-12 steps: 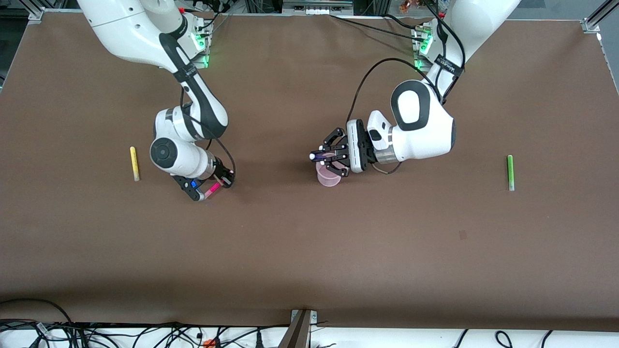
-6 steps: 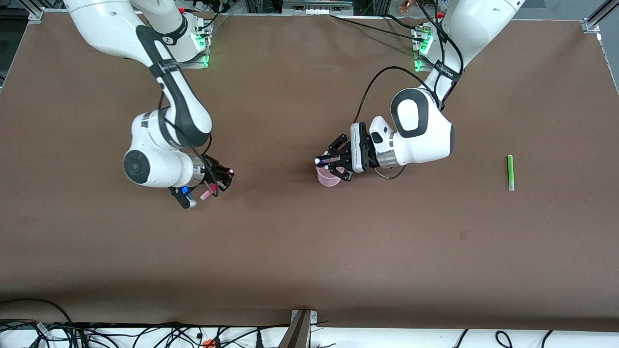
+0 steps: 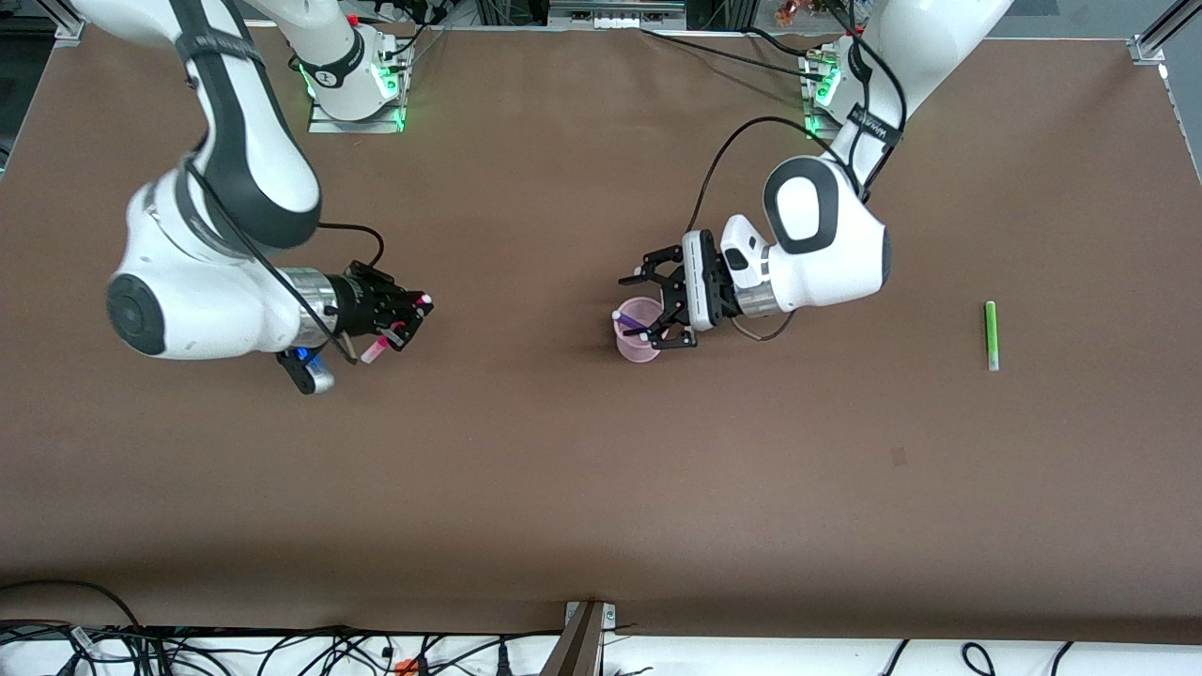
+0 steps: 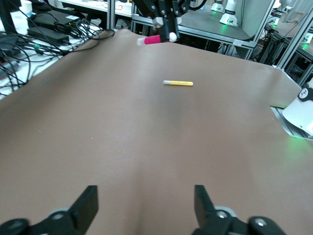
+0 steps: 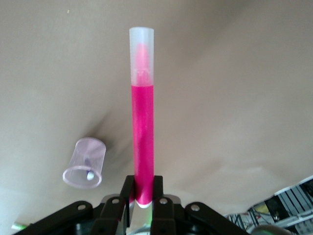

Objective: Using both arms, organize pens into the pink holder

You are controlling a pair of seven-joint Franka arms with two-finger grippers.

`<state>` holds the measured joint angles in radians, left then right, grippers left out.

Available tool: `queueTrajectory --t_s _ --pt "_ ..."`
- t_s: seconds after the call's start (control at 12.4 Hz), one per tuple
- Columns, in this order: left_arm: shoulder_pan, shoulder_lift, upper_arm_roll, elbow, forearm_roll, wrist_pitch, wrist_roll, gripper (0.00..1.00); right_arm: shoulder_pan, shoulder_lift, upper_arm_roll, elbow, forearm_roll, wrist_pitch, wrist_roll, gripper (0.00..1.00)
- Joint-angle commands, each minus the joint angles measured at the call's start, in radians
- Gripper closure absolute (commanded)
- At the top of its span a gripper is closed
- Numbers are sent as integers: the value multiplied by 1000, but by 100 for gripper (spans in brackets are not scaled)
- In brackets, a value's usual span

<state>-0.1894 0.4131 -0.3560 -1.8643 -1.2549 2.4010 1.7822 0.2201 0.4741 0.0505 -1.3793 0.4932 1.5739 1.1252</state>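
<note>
The pink holder [image 3: 639,351] stands upright mid-table with the dark purple pen [image 3: 630,325] leaning inside it. My left gripper [image 3: 654,306] hovers just over the holder, open and empty [image 4: 145,203]. My right gripper [image 3: 406,315] is up in the air toward the right arm's end of the table, shut on the magenta pen [image 3: 377,351]; in the right wrist view that pen [image 5: 143,122] sticks straight out from the gripper [image 5: 143,188], with the holder [image 5: 87,164] beside it. The yellow pen [image 4: 178,83] lies flat on the table; the right arm hides it in the front view. The green pen [image 3: 990,335] lies toward the left arm's end.
The brown table [image 3: 601,488] carries only the pens and holder. Both arm bases [image 3: 352,89] [image 3: 826,84] stand along its edge farthest from the front camera. Loose cables [image 3: 282,648] run along the edge nearest that camera.
My left gripper opened and the purple pen dropped into the holder. My right arm lifted the magenta pen off the table and swung toward its own end, covering the yellow pen in the front view.
</note>
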Motion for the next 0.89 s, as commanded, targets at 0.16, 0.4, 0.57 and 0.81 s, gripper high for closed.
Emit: queueTrajectory --t_s 0.16,0.4,0.57,0.81 --pt "102 -66 0 -13 172 -40 -151 0 5 26 11 40 269 -32 100 100" --pt "172 -66 3 55 329 -195 -343 0 33 116 17 37 498 -8 137 100" --pt "220 -66 3 89 444 -317 -478 0 76 182 17 36 615 72 136 100" --pt "283 -76 5 93 715 -417 -695 0 166 216 17 31 729 197 125 100"
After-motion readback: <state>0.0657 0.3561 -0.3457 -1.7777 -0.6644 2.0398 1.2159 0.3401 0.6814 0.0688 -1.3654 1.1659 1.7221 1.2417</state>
